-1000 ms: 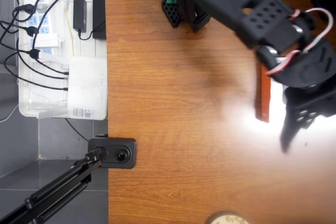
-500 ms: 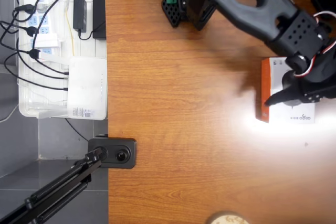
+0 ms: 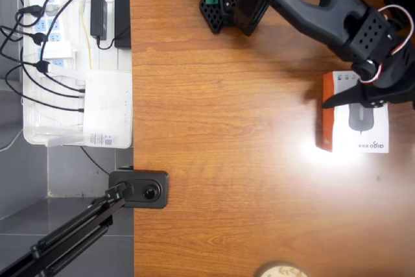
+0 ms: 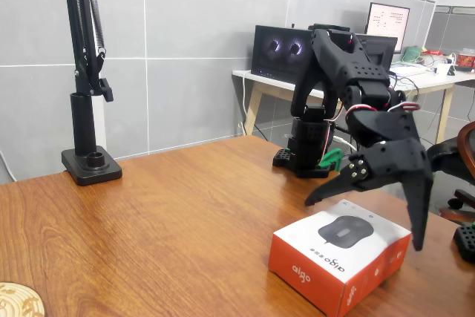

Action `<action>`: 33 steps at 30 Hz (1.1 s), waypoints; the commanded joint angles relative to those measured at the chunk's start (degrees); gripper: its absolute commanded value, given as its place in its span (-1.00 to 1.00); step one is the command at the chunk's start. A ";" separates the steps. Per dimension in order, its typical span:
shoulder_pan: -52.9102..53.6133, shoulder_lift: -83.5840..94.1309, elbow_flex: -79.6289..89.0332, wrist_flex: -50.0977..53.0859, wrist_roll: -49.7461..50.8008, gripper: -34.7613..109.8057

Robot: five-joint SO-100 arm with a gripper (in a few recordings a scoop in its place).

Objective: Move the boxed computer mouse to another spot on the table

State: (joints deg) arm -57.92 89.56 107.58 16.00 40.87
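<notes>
The boxed computer mouse [image 3: 355, 121] lies flat at the right edge of the overhead frame, and at lower right in the fixed view [image 4: 340, 252], white top up with the dark mouse picture showing and its reddish-brown side facing the camera. It rests on the brown wood-grain table [image 3: 220, 160]. My gripper [image 4: 375, 209] hangs just above the box, fingers spread wide, one pointing left over the carton and the other reaching down past its right end; I hold nothing. At the left of the overhead frame, off the tabletop, a white tray [image 3: 32, 135] holds power strips and cables. A black lamp stand [image 4: 90, 165] is clamped at the table's far left in the fixed view.
</notes>
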 commanded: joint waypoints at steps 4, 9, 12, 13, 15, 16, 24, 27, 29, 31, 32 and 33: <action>-0.53 -1.93 0.26 -0.09 0.44 0.91; 0.88 -6.77 -0.53 -1.23 2.11 0.87; 2.81 -9.93 -4.57 5.71 4.31 0.64; 3.78 -10.63 -7.65 12.39 5.98 0.43; 5.89 -11.78 -15.12 27.69 11.34 -0.11; 6.94 -12.30 -18.54 32.87 13.97 -0.31; 13.27 -30.06 -70.22 66.62 27.60 -0.52; 17.49 -29.79 -81.56 67.85 29.79 -0.52; 21.45 -26.63 -83.50 68.03 30.85 -0.52; 26.89 -20.57 -78.93 68.20 31.73 -0.51; 30.06 -16.44 -74.53 68.03 31.82 -0.51; 33.31 -12.04 -69.26 67.76 32.17 -0.51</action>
State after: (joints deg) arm -31.99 65.21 31.73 83.76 72.16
